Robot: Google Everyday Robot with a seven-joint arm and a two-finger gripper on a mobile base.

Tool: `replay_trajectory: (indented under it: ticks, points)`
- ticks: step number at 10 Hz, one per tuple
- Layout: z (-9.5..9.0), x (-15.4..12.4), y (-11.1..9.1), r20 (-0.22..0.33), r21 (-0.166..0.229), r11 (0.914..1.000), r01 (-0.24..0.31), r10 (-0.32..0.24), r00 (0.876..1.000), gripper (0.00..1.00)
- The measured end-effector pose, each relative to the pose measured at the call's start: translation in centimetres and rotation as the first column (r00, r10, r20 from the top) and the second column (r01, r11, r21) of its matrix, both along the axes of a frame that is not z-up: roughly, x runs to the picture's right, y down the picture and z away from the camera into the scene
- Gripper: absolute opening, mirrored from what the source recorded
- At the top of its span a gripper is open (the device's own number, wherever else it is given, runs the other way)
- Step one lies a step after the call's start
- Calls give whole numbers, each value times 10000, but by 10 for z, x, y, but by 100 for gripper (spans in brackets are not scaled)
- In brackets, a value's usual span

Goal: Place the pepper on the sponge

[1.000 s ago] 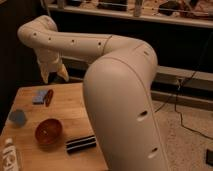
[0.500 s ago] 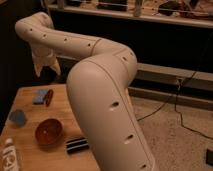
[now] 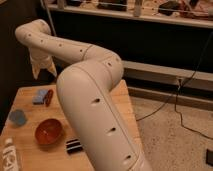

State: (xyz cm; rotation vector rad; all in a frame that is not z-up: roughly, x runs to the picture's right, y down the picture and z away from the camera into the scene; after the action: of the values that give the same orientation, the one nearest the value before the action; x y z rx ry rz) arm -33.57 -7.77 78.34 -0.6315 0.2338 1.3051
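Far below and left of the jaws, by the table's (image 3: 25, 98) near edge, a white bottle (image 3: 10, 155), contents impossible to tell. Closer in, left and below, a round dark-blue object (image 3: 18, 118). Almost straight beneath the jaws, the light-blue sponge (image 3: 39, 96), flat on the wood. Gripper (image 3: 43, 74) hanging over the far left of the table, jaws apart, nothing between them. Just below-right of the jaws, the slim red pepper (image 3: 49, 97), alongside the sponge's right edge, not on it. Probably light, smooth, apt to roll, slightly crushable; best pinched across mid-length. Further below, a red-orange bowl (image 3: 49, 132), seemingly empty. Rightmost, a black object (image 3: 74, 145).
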Motion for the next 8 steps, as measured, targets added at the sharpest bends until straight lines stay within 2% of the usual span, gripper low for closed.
replay_trajectory:
  ticks: [4, 8]
  points:
    - [31, -30, 19, -218, -452, 9978, 475, -485, 9986, 65]
    - [63, -47, 36, -584, -1028, 9942, 313, -374, 9976, 65]
